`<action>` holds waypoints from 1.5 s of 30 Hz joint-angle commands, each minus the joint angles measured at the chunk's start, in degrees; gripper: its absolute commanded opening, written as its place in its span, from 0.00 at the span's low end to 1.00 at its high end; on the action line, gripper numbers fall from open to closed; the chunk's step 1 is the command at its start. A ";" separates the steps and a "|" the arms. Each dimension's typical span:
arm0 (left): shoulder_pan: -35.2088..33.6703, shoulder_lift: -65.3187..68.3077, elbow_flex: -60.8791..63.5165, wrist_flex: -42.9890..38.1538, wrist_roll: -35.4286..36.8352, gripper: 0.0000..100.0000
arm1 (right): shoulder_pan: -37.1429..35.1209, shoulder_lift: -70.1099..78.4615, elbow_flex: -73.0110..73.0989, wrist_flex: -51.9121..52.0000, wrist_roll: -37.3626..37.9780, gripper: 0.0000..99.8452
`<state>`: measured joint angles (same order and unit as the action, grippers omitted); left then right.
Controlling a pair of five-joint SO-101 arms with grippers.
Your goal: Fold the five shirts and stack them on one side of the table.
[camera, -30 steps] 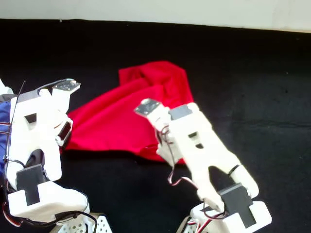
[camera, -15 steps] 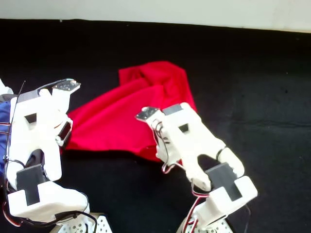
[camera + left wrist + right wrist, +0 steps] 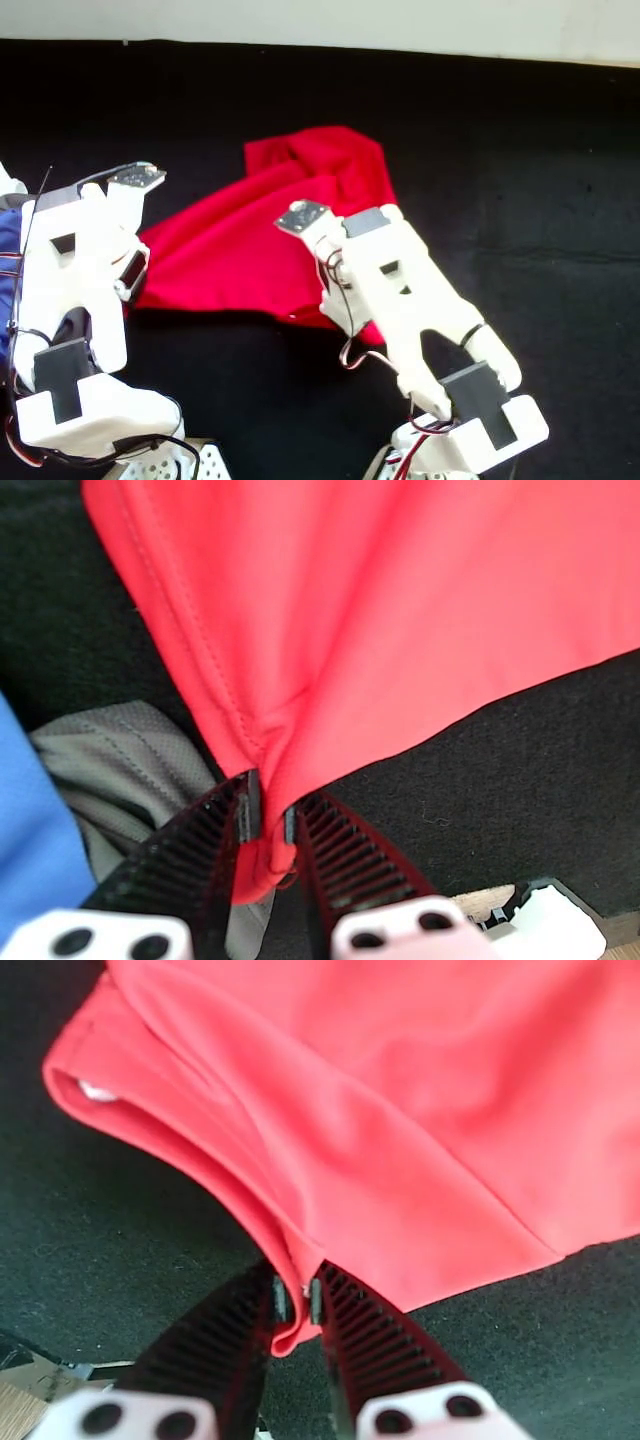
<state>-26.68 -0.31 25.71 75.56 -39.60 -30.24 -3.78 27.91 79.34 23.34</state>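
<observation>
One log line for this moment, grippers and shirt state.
left gripper: shut on red fabric shirt hem | right gripper: shut on same shirt's edge | shirt: unfolded on black table | nearby: blue cloth, grey cloth

A shirt on the worktop, left end effector at its left corner, right end effector at its near edge

We saw a plain red shirt, no print, w/ matching red stitching, on a black tabletop. At the tabletop's left edge we noted a blue shirt, plus a grey fine-mesh garment. Both arms were white. Left gripper & right gripper had black ribbed fingers.
</observation>
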 commanded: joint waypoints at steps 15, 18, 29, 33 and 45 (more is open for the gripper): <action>-0.22 -1.01 -2.15 0.35 0.62 0.01 | -4.44 13.76 -1.63 -2.86 0.53 0.18; -0.22 -1.01 -2.15 0.18 0.62 0.01 | -5.05 13.85 -1.71 -2.86 0.44 0.11; 0.13 -1.01 -6.37 3.16 0.62 0.01 | 4.53 -8.66 -2.77 1.63 0.62 0.00; 2.77 -1.01 -15.25 13.63 0.62 0.01 | 10.77 -19.74 -2.77 1.19 0.70 0.01; 6.11 -1.10 -50.86 25.41 6.95 0.01 | 27.56 -25.63 -21.85 -11.74 0.79 0.01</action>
<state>-20.70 -0.31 -15.52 100.18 -36.09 -5.89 -28.92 14.73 69.41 23.60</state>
